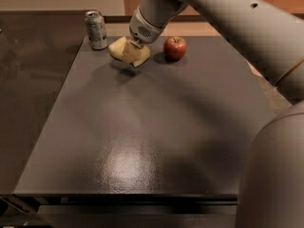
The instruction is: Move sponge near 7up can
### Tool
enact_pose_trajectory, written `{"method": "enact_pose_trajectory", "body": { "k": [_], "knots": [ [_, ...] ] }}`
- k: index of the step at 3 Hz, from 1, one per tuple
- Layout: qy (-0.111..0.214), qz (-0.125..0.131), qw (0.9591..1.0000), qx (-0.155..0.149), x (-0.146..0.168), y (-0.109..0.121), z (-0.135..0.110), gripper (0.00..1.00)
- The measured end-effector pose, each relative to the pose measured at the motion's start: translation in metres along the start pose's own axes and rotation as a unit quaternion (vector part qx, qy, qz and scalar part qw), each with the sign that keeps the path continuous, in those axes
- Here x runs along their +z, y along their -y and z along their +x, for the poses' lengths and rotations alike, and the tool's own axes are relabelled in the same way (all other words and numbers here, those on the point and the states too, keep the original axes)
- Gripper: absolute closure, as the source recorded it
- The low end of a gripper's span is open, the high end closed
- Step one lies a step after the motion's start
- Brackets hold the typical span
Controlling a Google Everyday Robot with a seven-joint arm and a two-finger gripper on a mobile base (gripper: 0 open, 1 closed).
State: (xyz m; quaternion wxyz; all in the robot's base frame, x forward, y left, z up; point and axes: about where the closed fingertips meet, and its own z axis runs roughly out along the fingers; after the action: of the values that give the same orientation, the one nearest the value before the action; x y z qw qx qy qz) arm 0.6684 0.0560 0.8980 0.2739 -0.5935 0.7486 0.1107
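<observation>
Taking the 7up can (pixel 96 30) as my mark, the dark grey table (pixel 142 127) spreads out toward me and to the can's right. My arm (pixel 228 13) reaches in from the can's right. The gripper (pixel 134 46) sits just right of the can, clamped on the sponge (pixel 124 51), which hangs slightly above the tabletop with its shadow underneath. I judge the carry nearly done. I'd lower it straight down and slowly, so the sponge's left edge doesn't tip the can, and release only once it rests flat. The red apple (pixel 175 48), further right of the can, is out of the way. The sponge is a pale yellow soft slab with wavy edges, tilted in the grip, just beside the can and apparently not touching it.
</observation>
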Motion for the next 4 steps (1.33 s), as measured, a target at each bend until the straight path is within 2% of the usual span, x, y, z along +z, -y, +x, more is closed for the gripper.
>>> {"method": "enact_pose_trajectory", "body": {
  "k": [1,2,4],
  "knots": [
    [0.006,-0.006,1.0,-0.004,0.023,0.013,-0.011,1.0],
    [0.005,-0.012,0.9999,-0.008,0.043,0.023,-0.02,0.84],
    [0.004,-0.017,0.9998,-0.006,0.071,0.042,-0.031,0.38]
  ]
}}
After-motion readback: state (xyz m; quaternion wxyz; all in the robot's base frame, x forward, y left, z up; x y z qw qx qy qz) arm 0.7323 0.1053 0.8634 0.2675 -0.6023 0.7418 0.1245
